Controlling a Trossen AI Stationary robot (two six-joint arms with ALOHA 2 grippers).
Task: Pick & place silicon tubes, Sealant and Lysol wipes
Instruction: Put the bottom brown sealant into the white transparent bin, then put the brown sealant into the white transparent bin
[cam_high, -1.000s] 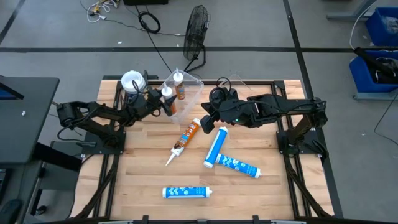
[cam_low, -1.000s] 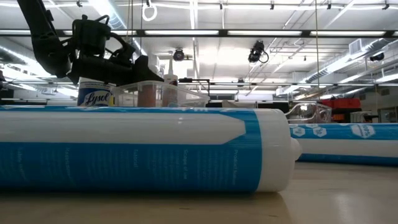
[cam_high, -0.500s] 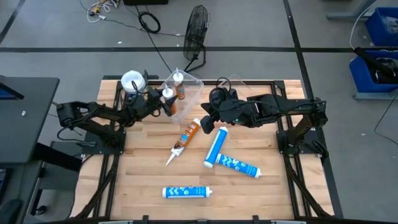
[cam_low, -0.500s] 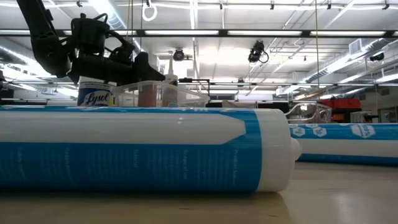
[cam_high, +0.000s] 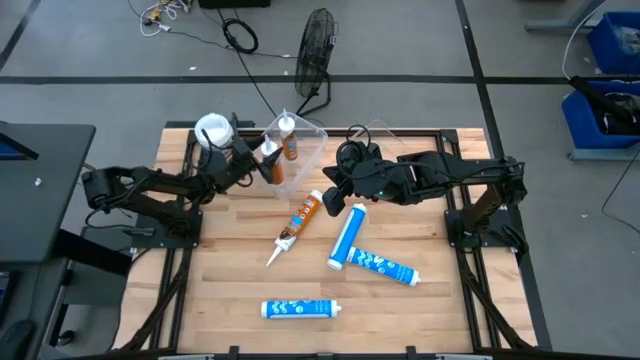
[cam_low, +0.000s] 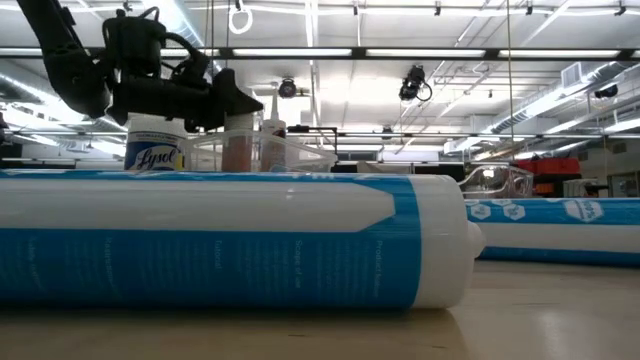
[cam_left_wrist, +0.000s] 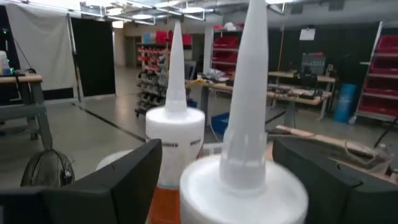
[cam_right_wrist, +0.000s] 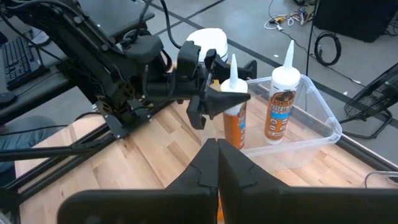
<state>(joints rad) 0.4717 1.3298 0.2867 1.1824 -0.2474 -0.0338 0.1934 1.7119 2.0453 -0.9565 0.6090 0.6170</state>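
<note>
From where I stand, the Lysol wipes (cam_high: 212, 131) sit upright at the far left corner of the table (cam_high: 230, 270), just beside the clear bin (cam_high: 306, 150). The left gripper (cam_high: 259, 163) has pulled back and lifted a little since a second ago; its fingers (cam_left_wrist: 121, 186) have spread and now stand apart on either side of the white cap of an orange-brown tube (cam_right_wrist: 232, 118) standing in the bin, no longer pinching it. A second orange-brown tube (cam_right_wrist: 277, 102) stands beside it, same as before. Further right, a third such tube (cam_high: 298, 222) lies flat on the wood. The right gripper (cam_high: 330, 200) hangs above that tube's end with its fingers pressed together, unmoved. Three blue and white tubes (cam_high: 345, 237) (cam_high: 383, 265) (cam_high: 300, 309) lie where they were
</note>
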